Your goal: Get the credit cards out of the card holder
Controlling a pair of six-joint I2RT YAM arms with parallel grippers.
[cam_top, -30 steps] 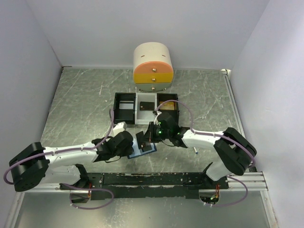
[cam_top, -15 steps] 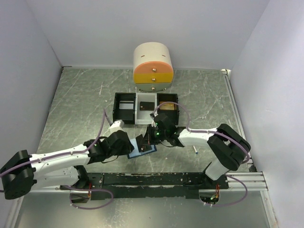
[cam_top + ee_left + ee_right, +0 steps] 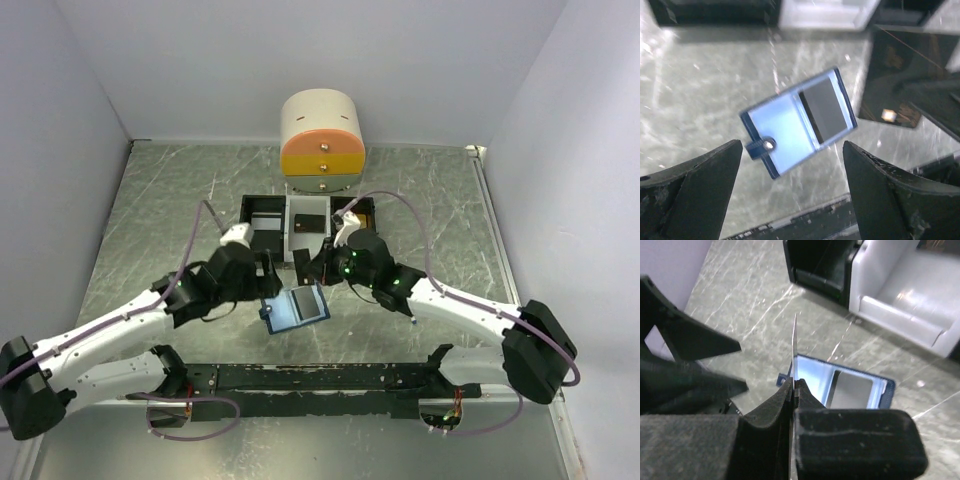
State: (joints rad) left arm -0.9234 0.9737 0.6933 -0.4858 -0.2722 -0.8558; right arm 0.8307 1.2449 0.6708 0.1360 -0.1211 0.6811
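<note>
The card holder [image 3: 296,309] lies open on the table, light blue inside, with a dark card [image 3: 824,114] still in its right pocket and the clasp tab [image 3: 760,146] at its left. My left gripper [image 3: 268,272] hangs open above it with nothing between its fingers [image 3: 705,185], clear of the holder. My right gripper [image 3: 794,385] is shut on a thin credit card [image 3: 794,340], seen edge-on and upright above the holder [image 3: 840,382]. In the left wrist view that card [image 3: 890,80] shows dark with a gold chip.
A black-and-white three-compartment tray [image 3: 268,238] stands just behind both grippers. A round cream, orange and yellow drawer unit [image 3: 322,145] sits at the back. A thin white syringe [image 3: 412,320] lies under the right arm. The black base rail [image 3: 320,378] runs along the near edge.
My left gripper has opened wide and drawn back from the card holder, which now lies flat and open. My right gripper has lifted away toward the tray with the card still pinched.
</note>
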